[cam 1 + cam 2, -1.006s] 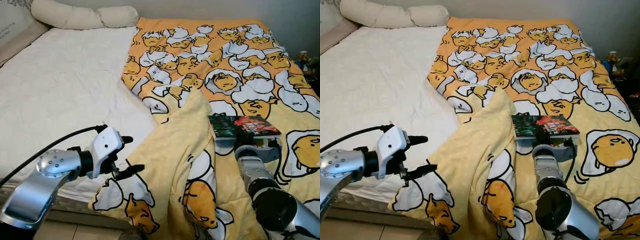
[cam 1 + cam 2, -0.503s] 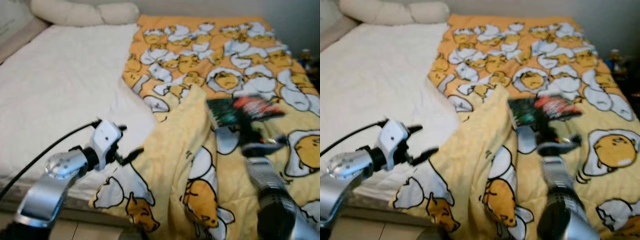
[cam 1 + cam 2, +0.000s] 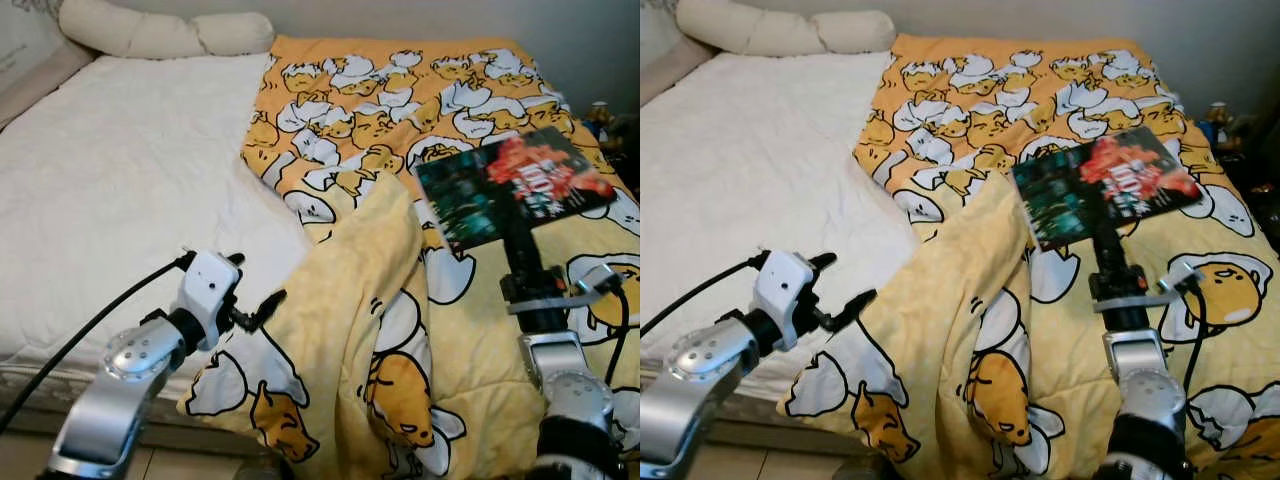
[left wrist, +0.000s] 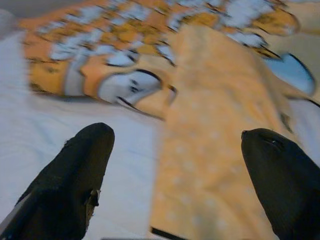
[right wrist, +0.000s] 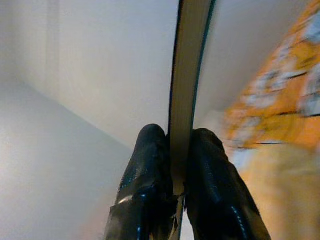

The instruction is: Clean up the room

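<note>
— White bed (image 3: 120,180) fills most of what you face, a grey wall behind it. What's on it, counted?

— One yellow blanket (image 3: 400,130) printed with egg cartoons covers the right half, with its near edge folded back so you see the plain pale-yellow underside. Two cream pillows (image 3: 165,32) lie end to end at the head. You have one book (image 3: 510,185), dark cover with red on it.

— Where's the book?

— Lifted clear of the blanket, above its right half, tilted with the cover facing you. Your right gripper (image 3: 520,245) holds it by its lower edge; your right wrist view has the jaws clenched on either side of the pale page block (image 5: 187,90).

— And how does that arm stand?

— Nearly upright, forearm rising from the bottom right with the fingers pointing up and away from you.

— The left one?

— Your left gripper (image 3: 252,292) reaches forward well above the near edge of the bed, a black cable (image 3: 90,320) trailing back from its wrist. Its jaws are released, spread wide, with the folded blanket edge just beyond the fingertips (image 4: 90,150) and bare white mattress beneath.

— Anything else nearby?

— A few small items sit past the bed's right side by the wall, too small to tell.
</note>
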`<state>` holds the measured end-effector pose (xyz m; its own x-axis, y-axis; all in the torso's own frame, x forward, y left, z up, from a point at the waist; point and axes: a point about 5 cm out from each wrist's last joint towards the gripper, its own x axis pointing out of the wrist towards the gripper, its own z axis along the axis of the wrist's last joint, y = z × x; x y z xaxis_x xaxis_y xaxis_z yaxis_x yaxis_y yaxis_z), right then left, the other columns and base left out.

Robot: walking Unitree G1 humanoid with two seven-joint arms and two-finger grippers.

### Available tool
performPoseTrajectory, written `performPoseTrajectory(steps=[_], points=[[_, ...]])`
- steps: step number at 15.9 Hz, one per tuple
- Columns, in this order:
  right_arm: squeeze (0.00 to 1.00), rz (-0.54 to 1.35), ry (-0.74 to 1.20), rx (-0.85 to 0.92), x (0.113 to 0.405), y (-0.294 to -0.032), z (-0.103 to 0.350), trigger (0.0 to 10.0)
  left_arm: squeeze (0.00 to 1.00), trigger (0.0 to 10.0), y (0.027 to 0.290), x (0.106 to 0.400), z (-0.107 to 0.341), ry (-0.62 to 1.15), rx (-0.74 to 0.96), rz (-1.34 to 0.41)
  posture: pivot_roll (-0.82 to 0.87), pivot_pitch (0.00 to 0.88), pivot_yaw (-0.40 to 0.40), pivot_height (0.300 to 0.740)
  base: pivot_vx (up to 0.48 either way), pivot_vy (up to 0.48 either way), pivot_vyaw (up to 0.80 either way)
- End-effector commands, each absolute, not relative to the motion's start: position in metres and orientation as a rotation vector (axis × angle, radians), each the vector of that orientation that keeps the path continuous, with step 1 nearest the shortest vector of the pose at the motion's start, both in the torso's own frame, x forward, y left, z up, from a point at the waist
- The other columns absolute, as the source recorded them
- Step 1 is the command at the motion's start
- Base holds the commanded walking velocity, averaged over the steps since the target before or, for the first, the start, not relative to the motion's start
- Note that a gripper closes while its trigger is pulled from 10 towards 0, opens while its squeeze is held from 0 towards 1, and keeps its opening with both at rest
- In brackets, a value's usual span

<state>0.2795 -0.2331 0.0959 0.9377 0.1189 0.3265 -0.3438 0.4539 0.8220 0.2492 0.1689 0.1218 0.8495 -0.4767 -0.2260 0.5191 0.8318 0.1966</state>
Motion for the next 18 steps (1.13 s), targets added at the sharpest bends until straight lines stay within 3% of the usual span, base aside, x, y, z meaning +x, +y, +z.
performPoseTrajectory(steps=[1,2,3,4,5,6,8,9,10,11,15,18], points=[[0.00,0.270,-0.241,0.932,0.283,-0.230,0.108,0.0,0.60,10.0,0.177,0.251,0.121,0.165,0.263,-0.445,-0.02,0.000,0.037,0.740,0.000,0.000,0.00],[0.00,0.184,-0.214,0.778,0.283,-0.228,0.111,0.0,0.60,10.0,0.182,0.252,0.120,0.154,0.226,-0.332,-0.02,0.000,0.026,0.740,0.000,0.000,0.00],[0.00,0.141,-0.192,0.684,0.281,-0.226,0.113,0.0,0.43,10.0,0.183,0.252,0.120,0.148,0.209,-0.292,-0.02,0.000,0.018,0.740,0.000,0.000,0.00],[0.00,0.132,-0.181,0.623,0.280,-0.224,0.114,0.0,0.43,10.0,0.182,0.251,0.118,0.153,0.196,-0.291,-0.02,0.000,0.016,0.740,0.000,0.000,0.00],[0.00,0.085,-0.136,0.468,0.275,-0.218,0.112,0.0,0.22,10.0,0.178,0.247,0.115,0.157,0.185,-0.295,-0.02,0.000,0.006,0.740,0.000,0.000,0.00],[0.00,0.076,-0.073,0.298,0.268,-0.206,0.106,0.0,0.22,10.0,0.177,0.244,0.115,0.142,0.167,-0.266,-0.03,0.000,0.003,0.740,0.000,0.000,0.00],[0.00,-0.022,0.045,0.222,0.259,-0.200,0.090,0.0,0.22,10.0,0.181,0.245,0.115,0.144,0.111,-0.178,-0.04,0.000,0.000,0.740,0.000,0.000,0.00],[0.00,-0.090,0.129,0.119,0.252,-0.201,0.078,2.8,0.20,10.0,0.185,0.246,0.117,0.127,0.134,-0.150,-0.04,0.000,-0.013,0.740,0.000,0.000,0.00],[0.00,-0.122,0.133,0.114,0.250,-0.204,0.077,7.0,0.18,10.0,0.186,0.246,0.116,0.138,0.143,-0.138,-0.04,0.000,-0.018,0.740,0.000,0.000,0.00],[0.00,-0.137,0.126,0.086,0.248,-0.207,0.077,10.0,0.17,10.0,0.188,0.245,0.115,0.143,0.148,-0.129,-0.04,0.000,-0.021,0.740,0.000,0.000,0.00],[0.00,-0.085,0.083,-0.101,0.249,-0.197,0.085,10.0,0.17,10.0,0.192,0.245,0.115,0.141,0.155,-0.102,-0.03,0.000,-0.038,0.740,0.000,0.143,0.00],[0.00,-0.076,0.010,-0.086,0.264,-0.192,0.099,10.0,0.17,10.0,0.195,0.243,0.117,0.138,0.163,-0.070,0.00,0.000,-0.069,0.740,0.000,0.368,-0.80]])
